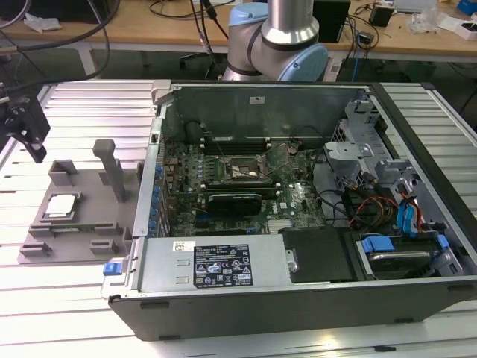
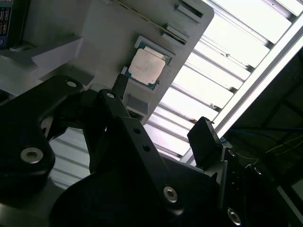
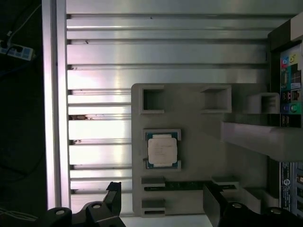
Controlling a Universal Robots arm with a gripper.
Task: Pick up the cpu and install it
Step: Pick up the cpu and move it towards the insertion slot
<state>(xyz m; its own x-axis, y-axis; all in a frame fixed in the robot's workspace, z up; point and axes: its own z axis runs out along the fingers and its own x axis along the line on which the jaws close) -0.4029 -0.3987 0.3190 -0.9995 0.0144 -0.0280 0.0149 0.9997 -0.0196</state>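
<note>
cpu (image 3: 162, 150): flat, silver top up, seated in a square recess; nothing touching it; not yet picked up
tray (image 1: 45, 240): grey plastic with upright blocks; carries the cpu; sits on the table at the exterior view's left, just beside the case
gripper (image 3: 162, 193): jaws spread wide, nothing between them; in both wrist views it hangs over the tray's edge, the cpu near the fingertips (image 3: 113, 194) but clear of them; in the exterior view it hovers above the table's far-left part
case (image 1: 298, 302): open computer case on its side at centre and the exterior view's right; motherboard inside
socket (image 1: 238, 170): black square frame on the motherboard; well apart from the cpu
table (image 1: 74, 306): ribbed aluminium slats under the tray and case
</note>
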